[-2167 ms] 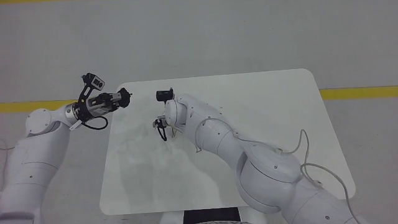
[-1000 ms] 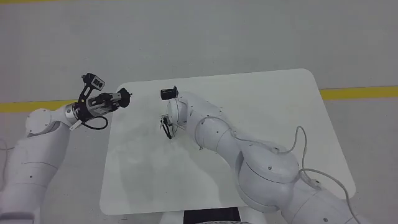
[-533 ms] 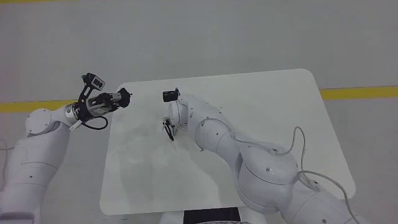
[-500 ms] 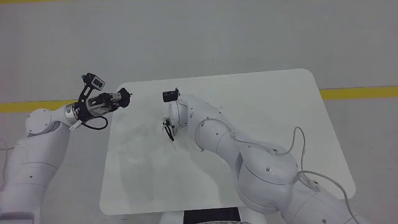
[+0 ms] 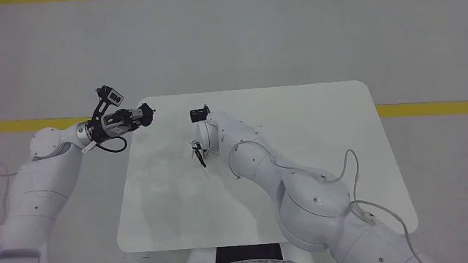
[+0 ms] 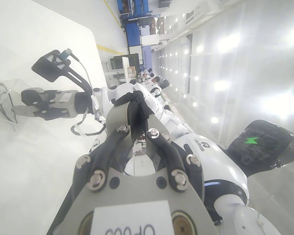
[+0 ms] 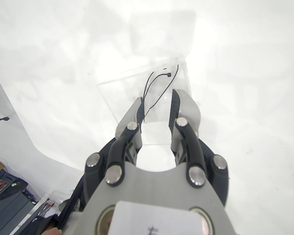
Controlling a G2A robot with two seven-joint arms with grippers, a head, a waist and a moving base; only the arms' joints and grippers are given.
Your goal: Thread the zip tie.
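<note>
Zip ties (image 7: pixel 168 75) (thin, black) lie in a clear tray (image 7: pixel 117 99) on the table (image 5: pixel 329 131), with the right gripper (image 7: pixel 157 95) spread open just above them. The left gripper (image 6: pixel 137 96), pinched closed, hangs beside the table's edge, well apart.

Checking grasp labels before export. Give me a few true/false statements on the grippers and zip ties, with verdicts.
1. The right gripper has its jaws open. True.
2. Black zip ties lie in a clear tray on the table. True.
3. The left gripper has its jaws wide open. False: they are shut.
4. The right gripper is clamped on a zip tie. False: its open jaws hang over the ties in the tray.
</note>
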